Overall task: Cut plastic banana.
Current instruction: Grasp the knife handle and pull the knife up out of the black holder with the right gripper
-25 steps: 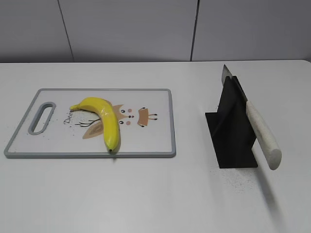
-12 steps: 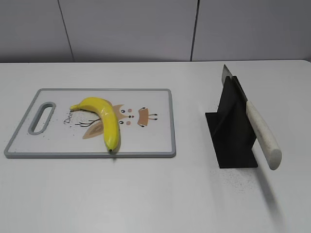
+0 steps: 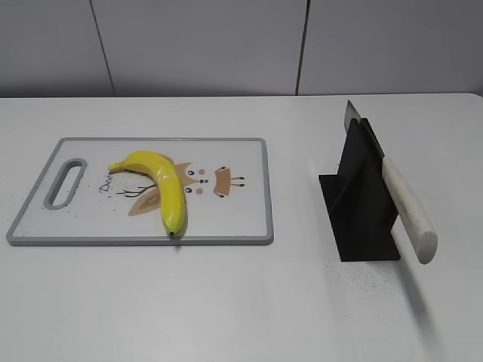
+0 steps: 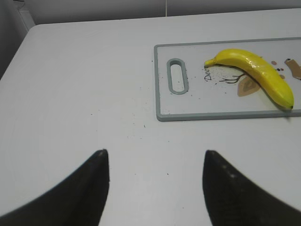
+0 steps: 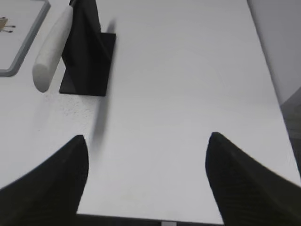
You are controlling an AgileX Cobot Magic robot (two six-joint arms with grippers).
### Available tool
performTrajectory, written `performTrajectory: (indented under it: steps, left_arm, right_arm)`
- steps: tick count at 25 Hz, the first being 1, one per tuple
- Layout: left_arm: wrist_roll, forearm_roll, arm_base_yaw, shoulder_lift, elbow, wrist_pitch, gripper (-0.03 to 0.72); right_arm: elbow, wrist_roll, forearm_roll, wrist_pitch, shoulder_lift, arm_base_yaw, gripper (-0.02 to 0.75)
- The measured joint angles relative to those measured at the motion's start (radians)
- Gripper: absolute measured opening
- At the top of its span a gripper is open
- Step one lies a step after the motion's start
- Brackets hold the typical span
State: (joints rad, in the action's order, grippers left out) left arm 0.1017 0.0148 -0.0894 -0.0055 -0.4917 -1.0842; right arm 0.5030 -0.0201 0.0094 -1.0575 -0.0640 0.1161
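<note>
Board [image 5: 19, 37] cut off at right wrist view's left edge. Knife [image 3: 392, 188] blade mostly hidden in stand [image 3: 361, 204]. Bench specks [image 4: 141, 125] too small; possibly crumbs.

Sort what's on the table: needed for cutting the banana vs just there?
Needed:
- plastic banana, lying on the cutting board
- knife, white handle, resting in the black stand
- left hand and right hand, both open and empty

Just there:
- nothing else apart from the white table
</note>
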Motion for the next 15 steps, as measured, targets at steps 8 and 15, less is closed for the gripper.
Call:
performTrajectory:
  steps: [8,15]
  left_arm:
    - [0.0,0.0,0.0,0.0,0.0,0.0,0.59]
    - [0.001,0.0,0.0,0.0,0.0,0.0,0.59]
  right_arm:
    - [0.093,-0.002,0.024,-0.065,-0.267,0.0,0.586]
    - [0.24,-0.055,0.051,-0.154,-0.51,0.0,0.581]
